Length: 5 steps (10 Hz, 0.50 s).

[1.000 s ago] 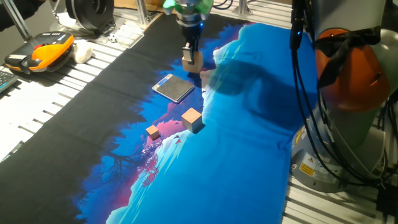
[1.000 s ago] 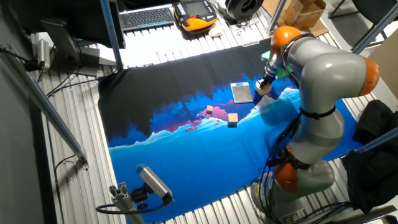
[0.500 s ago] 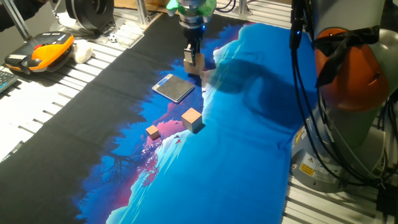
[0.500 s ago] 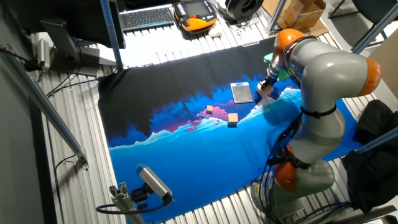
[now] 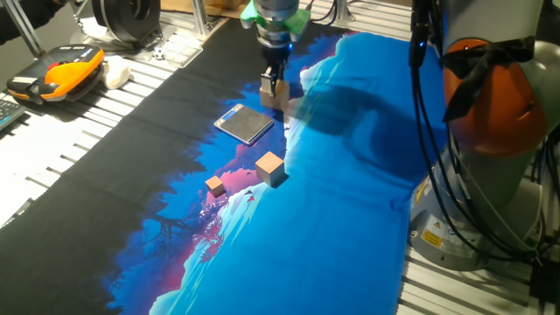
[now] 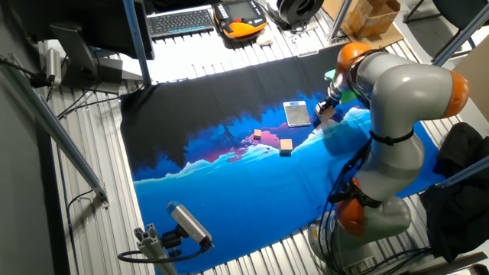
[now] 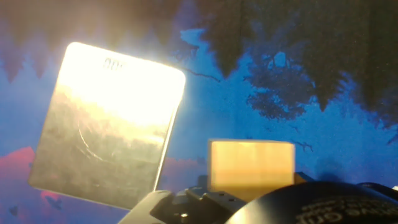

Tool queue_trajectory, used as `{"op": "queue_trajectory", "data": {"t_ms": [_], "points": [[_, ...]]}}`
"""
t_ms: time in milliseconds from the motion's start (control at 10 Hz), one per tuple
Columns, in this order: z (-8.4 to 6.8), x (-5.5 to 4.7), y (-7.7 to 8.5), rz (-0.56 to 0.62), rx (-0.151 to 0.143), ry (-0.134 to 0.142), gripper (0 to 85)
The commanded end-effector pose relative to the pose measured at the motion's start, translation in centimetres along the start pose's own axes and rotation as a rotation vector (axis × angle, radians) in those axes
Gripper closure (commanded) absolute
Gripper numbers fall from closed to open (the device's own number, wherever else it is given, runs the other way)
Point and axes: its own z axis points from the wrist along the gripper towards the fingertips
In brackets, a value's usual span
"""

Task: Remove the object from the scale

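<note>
Wooden cube, the object to be removed, sits between the fingers of the claw, which appears closed on it. In the hand view the cube fills the space directly ahead of the claw body, its pale tan face square to the camera. From the other fixed view the claw and cube are in plain sight below the arm's grey wrist.

Outward from the claw, the scale lies flat on the blue and black cloth of the worktop, just beside the cube and toward the front. Its shiny top is bare; in the hand view the scale glares bright white and lies to the left of the cube, apart from it. Whether the cube touches the cloth or hangs just above it cannot be told.

Farther off sit a second wooden cube and a much smaller orange-tan cube.

Judging by this, the cube is already clear of the scale, and only setting down and letting go remains.
</note>
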Motion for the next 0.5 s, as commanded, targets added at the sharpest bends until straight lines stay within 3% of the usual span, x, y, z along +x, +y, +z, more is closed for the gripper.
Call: {"op": "queue_trajectory", "data": {"t_ms": [0, 200, 300, 400], "points": [[0.0, 0.0, 0.0, 0.007, -0.008, -0.003, 17.0], [-0.1, 0.0, 0.0, 0.013, -0.016, -0.003, 17.0], [-1.2, -0.2, 0.0, 0.014, -0.05, 0.038, 17.0], [-3.5, -0.6, 0.2, 0.008, -0.077, 0.087, 17.0]]}}
